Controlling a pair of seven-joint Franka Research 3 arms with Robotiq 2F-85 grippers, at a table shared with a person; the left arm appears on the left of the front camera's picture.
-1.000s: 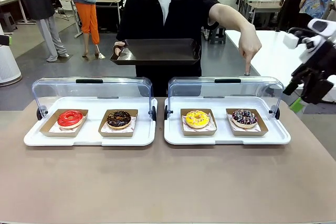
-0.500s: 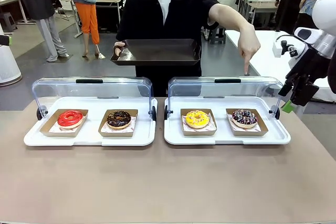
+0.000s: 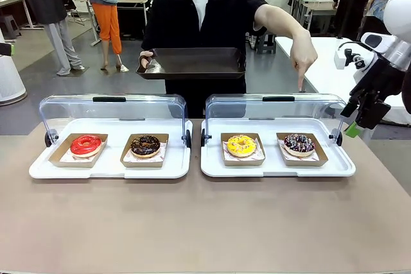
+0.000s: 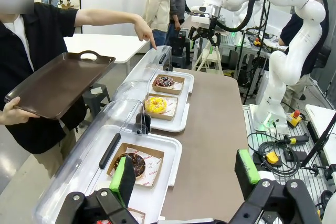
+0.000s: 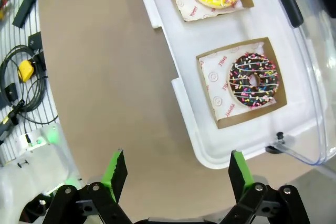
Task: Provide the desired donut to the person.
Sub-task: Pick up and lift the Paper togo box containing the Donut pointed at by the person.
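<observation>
Between the left gripper's [image 4: 185, 174] two green-padded fingers [image 4: 125, 179], which stand wide apart with nothing in them, the brown table [image 4: 210, 129] stretches away. Just past the picture-left finger lies the chocolate donut [image 4: 137, 164] on its card square, in the left white tray [image 4: 169, 157] under a lifted clear cover [image 4: 94, 145]. Farther ahead of those fingers, the right white tray [image 4: 184, 100] carries the yellow donut [image 4: 156, 104] and, beyond it, the sprinkled donut [image 4: 165, 81].

In the front view the red donut [image 3: 85, 145] sits at the leftmost place of the row, beside the chocolate one. Behind the trays stands the person [image 3: 202, 17]. One hand [image 3: 146, 59] holds a dark serving tray [image 3: 191, 63] level at the waist. The other hand [image 3: 305, 56] points a forefinger straight down over the raised cover behind the sprinkled donut. Whether the fingertip touches the cover cannot be told.

The right gripper [image 3: 354, 126] hangs raised just off the right end of the right white tray, its fingers aimed downward. Its wrist view shows those fingers [image 5: 116, 169] parted and gripping nothing. Between them lie bare table and the tray's near edge. The sprinkled donut rests on its card ahead of the picture-right finger, apart from it, and the yellow donut lies farther ahead again.
</observation>
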